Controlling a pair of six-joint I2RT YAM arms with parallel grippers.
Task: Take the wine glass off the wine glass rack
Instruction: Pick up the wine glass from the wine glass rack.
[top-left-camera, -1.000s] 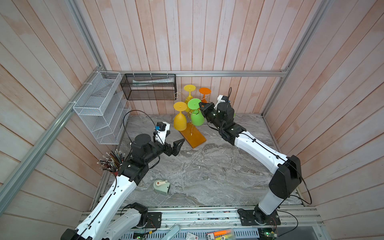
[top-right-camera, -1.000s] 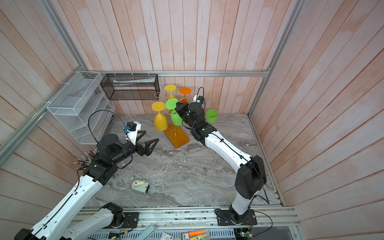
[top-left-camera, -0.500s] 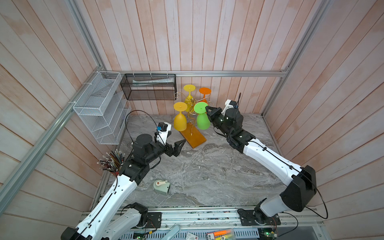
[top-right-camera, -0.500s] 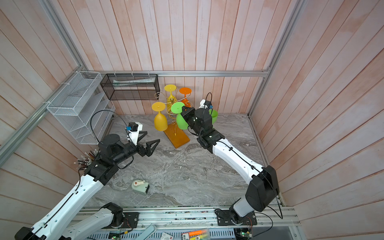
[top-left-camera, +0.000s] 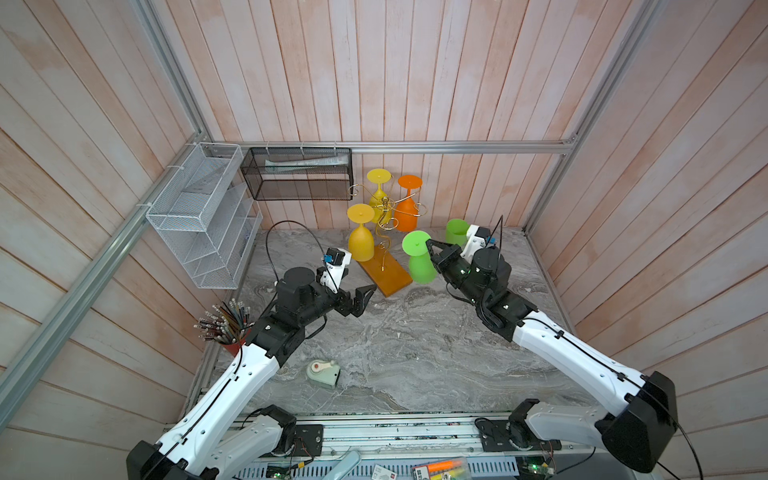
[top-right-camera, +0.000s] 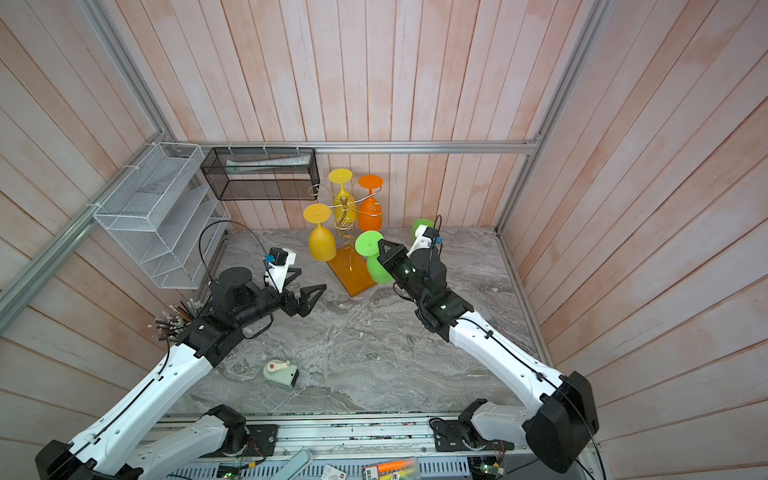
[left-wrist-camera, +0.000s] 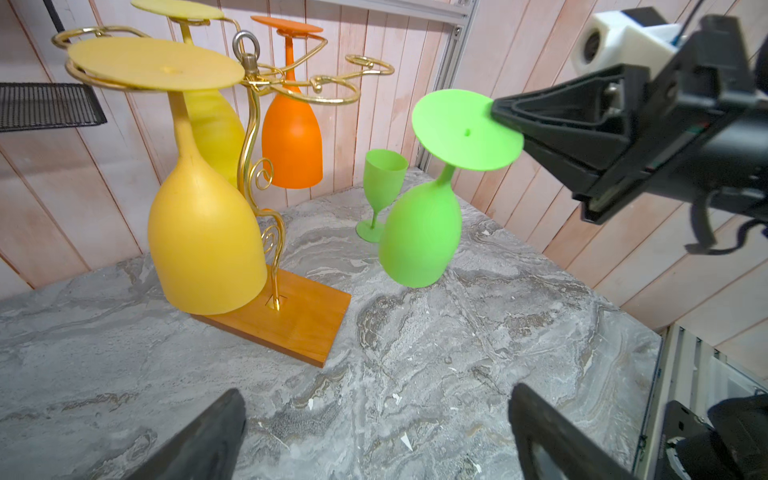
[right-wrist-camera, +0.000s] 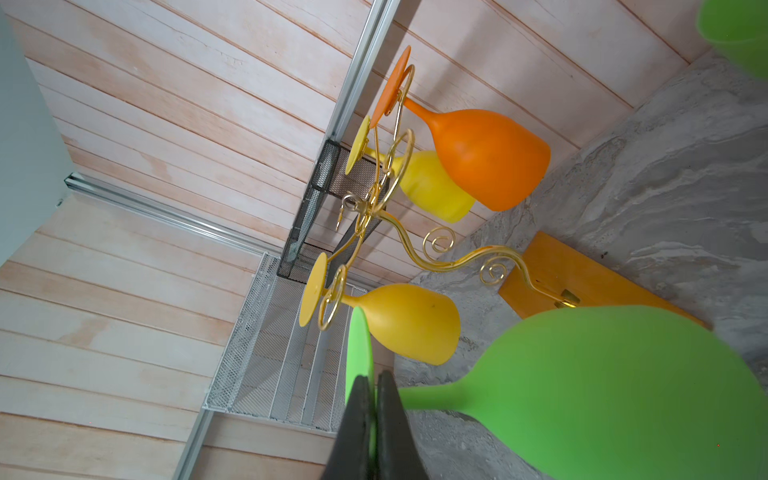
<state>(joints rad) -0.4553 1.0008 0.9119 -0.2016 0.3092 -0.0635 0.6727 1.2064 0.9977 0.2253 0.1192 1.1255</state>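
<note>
My right gripper is shut on the flat foot of a green wine glass. The glass hangs upside down and tilted, just right of the wine glass rack and clear of its arms. The rack is gold wire on an orange-brown base. Two yellow glasses and an orange one hang from it. My left gripper stands open and empty in front of the base.
A small green goblet stands upright on the marble behind my right gripper. A black mesh basket and a white wire shelf hang on the walls. A cup of pencils and a pale green gadget sit front left.
My right arm has drawn the green glass to the right, away from the rack's arms. The left arm has barely moved and stays open.
</note>
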